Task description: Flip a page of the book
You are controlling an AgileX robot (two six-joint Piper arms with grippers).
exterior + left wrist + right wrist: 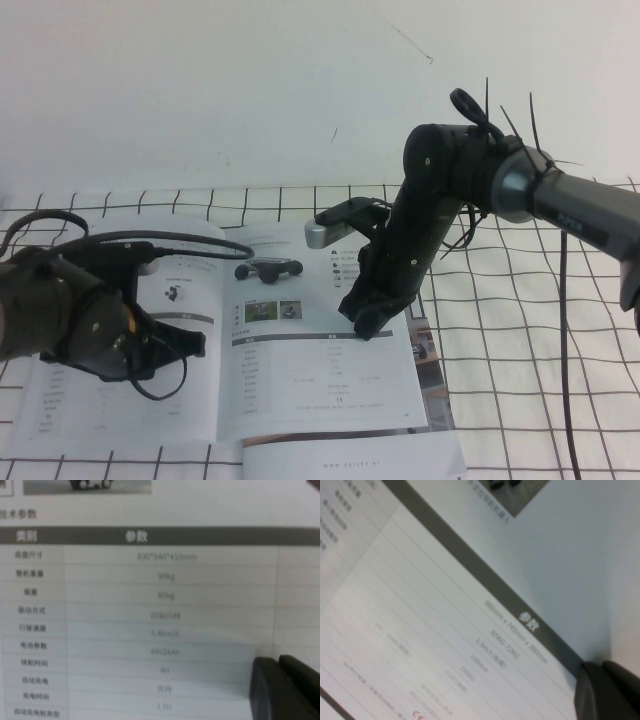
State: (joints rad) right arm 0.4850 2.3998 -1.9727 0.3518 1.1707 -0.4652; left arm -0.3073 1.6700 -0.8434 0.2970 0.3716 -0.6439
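Both fingers (372,322) touching page (320,370).

The book's (165,605) table reads "90kg" and "48V24Ah".

books: 1 (300,350) | open pages: 2 | grippers: 2 | booklet underneath: possibly 1 more
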